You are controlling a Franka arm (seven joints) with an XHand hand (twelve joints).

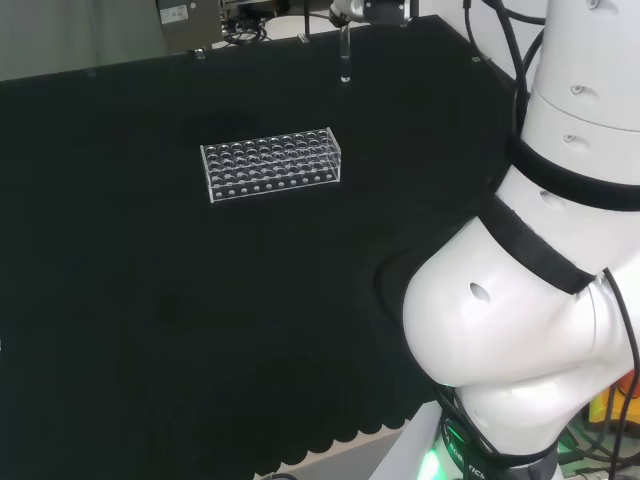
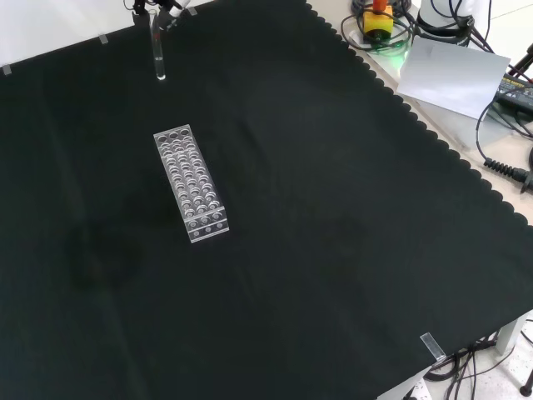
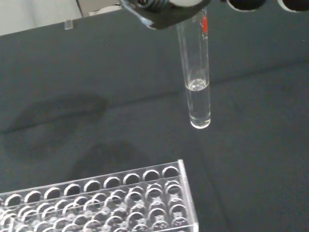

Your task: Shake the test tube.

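Note:
A clear glass test tube (image 3: pixel 195 72) hangs upright in the air, with a little clear liquid at its bottom and a red mark near its top. My hand (image 3: pixel 164 12) is shut on the tube's upper end. In the head view the tube (image 1: pixel 345 55) hangs below the hand (image 1: pixel 365 10) at the cloth's far edge, beyond the rack's right end. In the front view the tube (image 2: pixel 157 50) and the hand (image 2: pixel 158 7) are at the top left. A clear plastic rack (image 1: pixel 272 163) (image 2: pixel 191 183) (image 3: pixel 96 203) with several empty holes stands on the cloth, apart from the tube.
The arm's white links (image 1: pixel 540 300) fill the head view's right side. Beyond the cloth's scalloped edge lie a yellow and red button box (image 2: pixel 379 21), a grey sheet (image 2: pixel 450 75) and cables (image 2: pixel 500 158). Black cloth (image 2: pixel 333 250) spreads wide around the rack.

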